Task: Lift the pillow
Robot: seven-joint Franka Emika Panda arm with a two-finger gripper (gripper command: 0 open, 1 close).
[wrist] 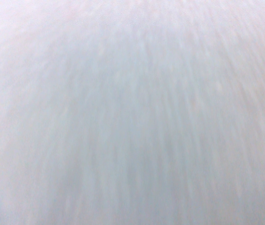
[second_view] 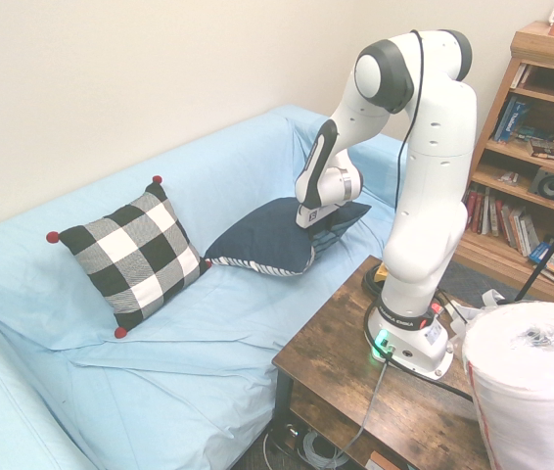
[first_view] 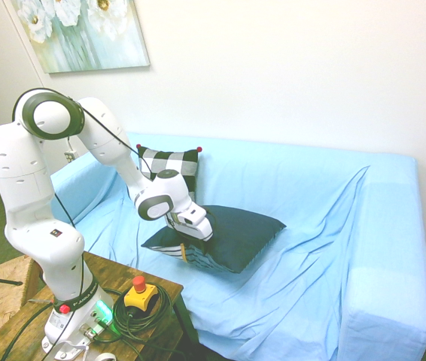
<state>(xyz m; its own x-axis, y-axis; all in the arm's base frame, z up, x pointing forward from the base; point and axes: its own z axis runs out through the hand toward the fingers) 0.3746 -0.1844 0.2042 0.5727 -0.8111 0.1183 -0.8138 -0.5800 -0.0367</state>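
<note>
While gripped at its near edge by the closed pincer (first_view: 190, 239), the pillow (first_view: 235, 235), front lifted off the sofa (first_view: 311, 195).

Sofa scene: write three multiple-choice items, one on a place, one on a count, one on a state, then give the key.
1. Where does the checked pillow stand?
A. on the wooden table
B. against the sofa back
C. on the floor

2. How many pillows are on the sofa?
A. one
B. two
C. three

3. How does the teal pillow lie?
A. flat on the seat
B. propped upright against the armrest
C. one edge raised at the gripper

Key: 1 B, it leans on the backrest. 2 B, only the checked and the teal one show. 3 C, the edge by the gripper is pulled up, showing the striped underside, while the far part rests on the seat.
</note>
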